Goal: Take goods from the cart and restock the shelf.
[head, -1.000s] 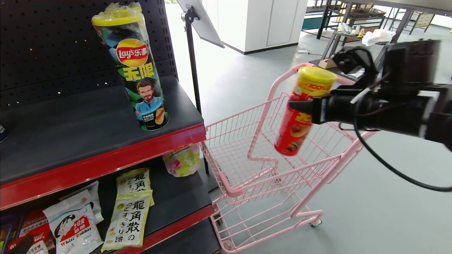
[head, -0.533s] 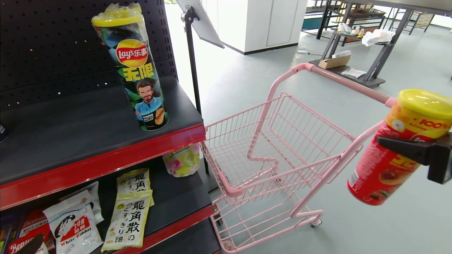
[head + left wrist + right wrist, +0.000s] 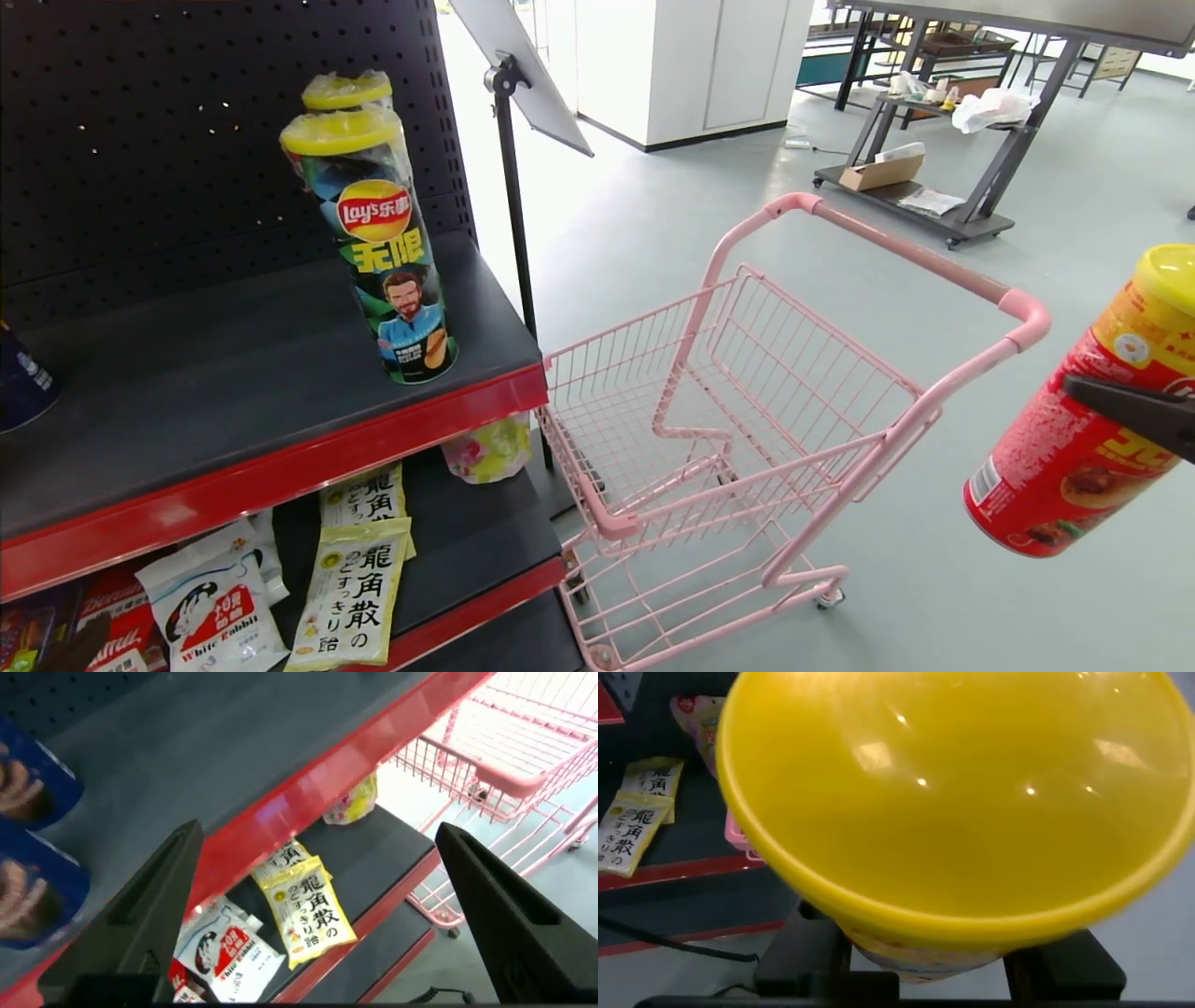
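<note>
A red chip can (image 3: 1055, 467) with a yellow lid (image 3: 952, 793) hangs tilted in the air to the right of the pink cart (image 3: 747, 420), past its handle. My right gripper (image 3: 1134, 415) is shut on the can's upper part; its dark fingers (image 3: 799, 952) show under the lid. The cart's basket holds nothing. On the black top shelf (image 3: 233, 373) with a red front edge, a green chip can (image 3: 397, 271) stands upright near the right end, with another can (image 3: 347, 91) behind it. My left gripper (image 3: 318, 915) is open wide in front of the shelf's red edge (image 3: 308, 793).
Candy bags (image 3: 359, 588) and a small pink-green pouch (image 3: 485, 448) lie on the lower shelf. A blue package (image 3: 19, 383) sits at the top shelf's left. A sign stand pole (image 3: 513, 187) rises between shelf and cart. Open grey floor lies right of the cart.
My right arm has carried the red can from above the cart's basket out to the right, beyond the handle. The head camera has shifted a little, so the whole scene sits lower.
</note>
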{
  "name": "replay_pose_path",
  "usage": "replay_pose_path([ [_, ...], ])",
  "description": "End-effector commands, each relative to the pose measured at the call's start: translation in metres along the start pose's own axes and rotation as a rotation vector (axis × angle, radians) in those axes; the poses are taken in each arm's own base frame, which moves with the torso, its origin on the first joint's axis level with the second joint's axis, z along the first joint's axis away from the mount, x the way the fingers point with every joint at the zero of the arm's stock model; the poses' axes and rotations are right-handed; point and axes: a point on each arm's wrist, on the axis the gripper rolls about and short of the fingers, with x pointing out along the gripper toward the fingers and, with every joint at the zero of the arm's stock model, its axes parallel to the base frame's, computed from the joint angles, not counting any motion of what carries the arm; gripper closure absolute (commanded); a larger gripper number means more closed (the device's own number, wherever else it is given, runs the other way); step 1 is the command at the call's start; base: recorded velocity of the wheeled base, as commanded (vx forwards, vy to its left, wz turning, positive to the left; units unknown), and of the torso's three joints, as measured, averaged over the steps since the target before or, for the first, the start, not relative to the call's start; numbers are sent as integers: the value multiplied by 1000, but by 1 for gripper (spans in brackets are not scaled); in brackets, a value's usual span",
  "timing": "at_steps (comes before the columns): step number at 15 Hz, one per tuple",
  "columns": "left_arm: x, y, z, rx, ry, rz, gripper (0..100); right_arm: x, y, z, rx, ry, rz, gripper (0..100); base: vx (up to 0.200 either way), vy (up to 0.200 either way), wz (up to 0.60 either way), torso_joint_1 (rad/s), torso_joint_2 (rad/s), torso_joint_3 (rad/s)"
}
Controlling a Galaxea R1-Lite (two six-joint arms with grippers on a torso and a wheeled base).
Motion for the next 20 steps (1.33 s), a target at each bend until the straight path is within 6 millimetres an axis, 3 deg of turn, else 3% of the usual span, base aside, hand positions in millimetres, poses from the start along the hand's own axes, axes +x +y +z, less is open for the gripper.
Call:
replay_pose_path([
  [1, 0, 0, 1, 3, -3, 4, 0, 2, 0, 0, -4, 4, 3, 100, 0, 0, 0, 232, -564, -344],
  [12, -1, 1, 4, 12, -12, 6, 0, 18, 0, 15, -22, 3, 25, 100, 0, 0, 0, 194, -454, -262],
  [18, -1, 1, 4, 30, -8, 8, 0, 17, 0, 13, -35, 6, 27, 100, -200, 0, 0, 31, -59, -35],
  [20, -1, 1, 4, 32, -12, 4, 0, 15, 0, 11, -36, 9, 25, 100, 0, 0, 0, 0, 0, 0],
])
